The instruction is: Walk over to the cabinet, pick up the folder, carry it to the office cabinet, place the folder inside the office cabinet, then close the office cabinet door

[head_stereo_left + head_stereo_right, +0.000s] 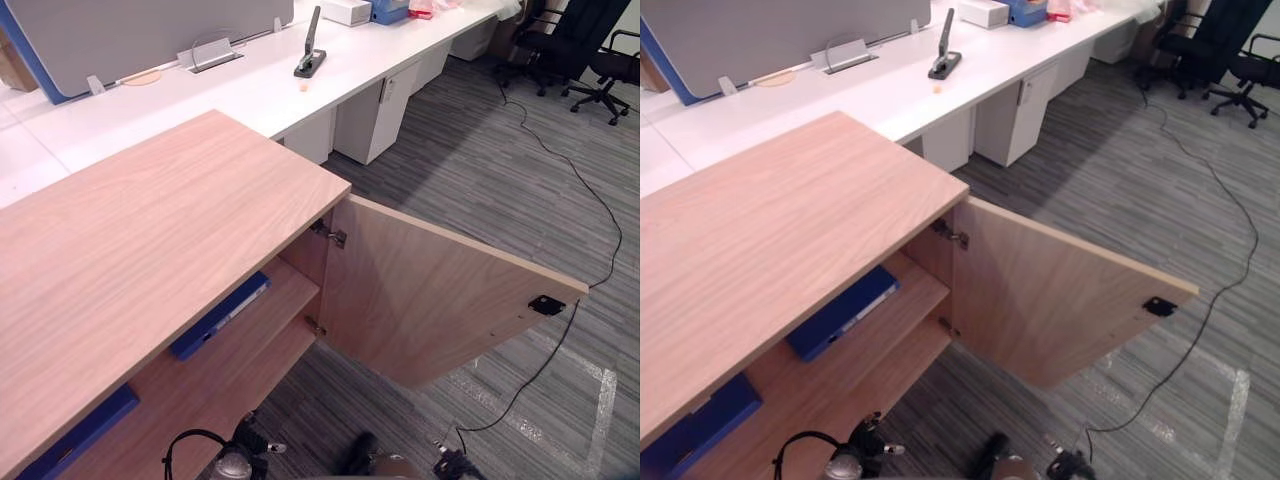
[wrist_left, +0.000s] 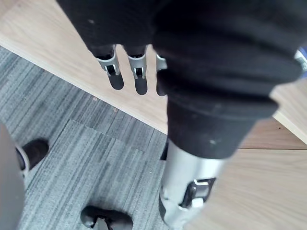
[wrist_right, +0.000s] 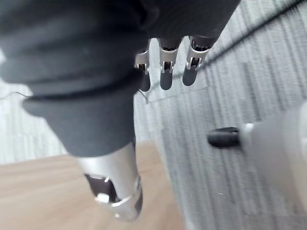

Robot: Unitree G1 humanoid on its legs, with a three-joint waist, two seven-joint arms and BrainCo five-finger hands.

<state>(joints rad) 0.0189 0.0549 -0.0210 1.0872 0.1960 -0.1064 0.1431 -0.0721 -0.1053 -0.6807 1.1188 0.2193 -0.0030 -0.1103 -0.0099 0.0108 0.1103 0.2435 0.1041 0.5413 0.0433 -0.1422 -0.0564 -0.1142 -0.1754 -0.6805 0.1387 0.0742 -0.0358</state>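
The office cabinet (image 1: 150, 230) was pale wood with flowing grain — its door (image 1: 430, 300) the same. The folder (image 1: 220, 315) inside was blue, perhaps white-labelled. The carpet (image 1: 480, 180) was grey, finely streaked — the desk (image 1: 250, 85) white.

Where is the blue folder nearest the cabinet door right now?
In the left eye view, the blue folder lies on the shelf inside the wooden cabinet, under its top, just left of the open door.
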